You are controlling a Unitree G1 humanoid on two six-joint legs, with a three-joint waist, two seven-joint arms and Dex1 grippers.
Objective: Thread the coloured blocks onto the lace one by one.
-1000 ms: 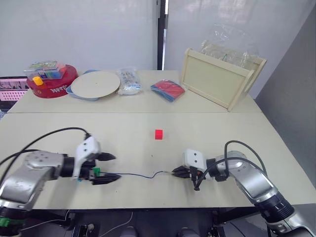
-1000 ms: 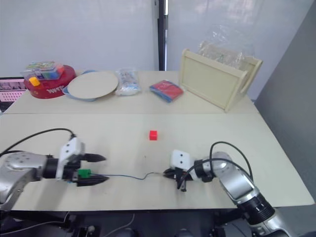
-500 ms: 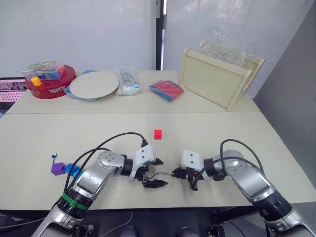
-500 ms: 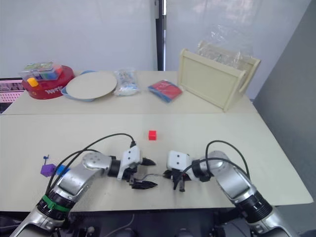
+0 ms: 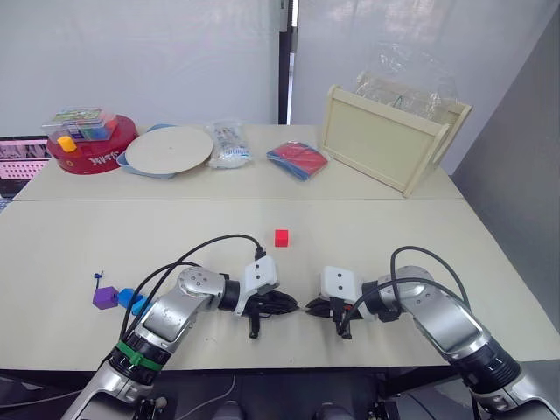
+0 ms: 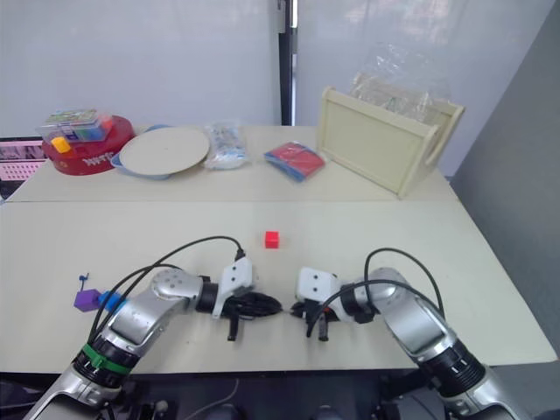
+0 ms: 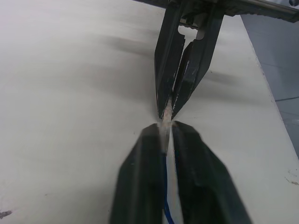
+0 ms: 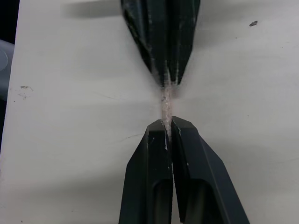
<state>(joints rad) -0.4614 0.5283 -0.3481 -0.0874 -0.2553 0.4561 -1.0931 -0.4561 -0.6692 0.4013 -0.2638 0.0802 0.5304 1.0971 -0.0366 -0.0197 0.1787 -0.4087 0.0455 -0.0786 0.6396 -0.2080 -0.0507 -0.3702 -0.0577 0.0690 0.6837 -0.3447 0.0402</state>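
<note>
Both the left gripper (image 7: 164,135) and right gripper (image 8: 167,127) are pinched shut nose-to-nose on the lace (image 8: 165,103) tip just above the worktop (image 5: 394,236), looks like a hand-over so the red block (image 5: 281,237) behind can go on next.

Lace (image 8: 166,105) tip spans both tools; red block (image 5: 281,237) loose.

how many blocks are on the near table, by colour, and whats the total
red block: 1
purple block: 1
blue block: 1
green block: 1 (hidden by the left arm)
total: 4

The green block seen a second ago in the left gripper cannot be made out now.
</note>
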